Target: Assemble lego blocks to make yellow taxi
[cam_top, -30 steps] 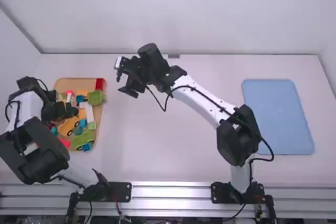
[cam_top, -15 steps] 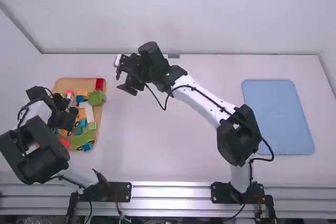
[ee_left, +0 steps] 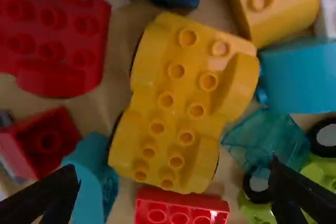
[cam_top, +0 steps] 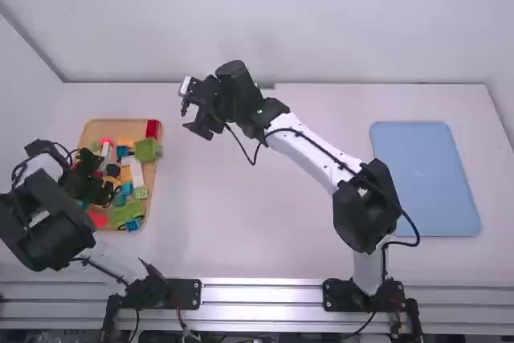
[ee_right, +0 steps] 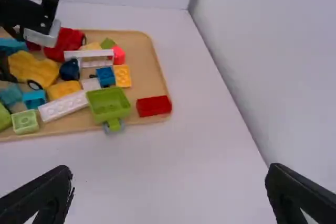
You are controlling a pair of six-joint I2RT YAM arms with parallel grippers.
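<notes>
I have the left gripper (cam_top: 100, 176) over the wooden tray (cam_top: 95, 128), its fingers spread and nothing between them. The yellow car base (ee_left: 184, 103) lies studs up in the tray, in line with the gap in my left wrist view and apart from both fingers. It sits close in among other pieces: the red car base (ee_left: 52, 35), the yellow brick (ee_left: 275, 3), the teal block (ee_left: 299, 77) and the clear teal piece (ee_left: 268, 137). The red brick (ee_left: 181, 208) is right at one end — I can't tell if they touch. A strip of bare tray runs between the two car bases, so that flank has a little room.

The tray's right rim is well apart from the blue mat (cam_top: 426, 178), with white table (cam_top: 241, 230) between. My right arm crosses that stretch. The right gripper (cam_top: 191, 116) hangs near the tray's far right corner, outside the rim — also spread, holding nothing. The back wall (cam_top: 257, 22) stands beyond the tray and the mat.
</notes>
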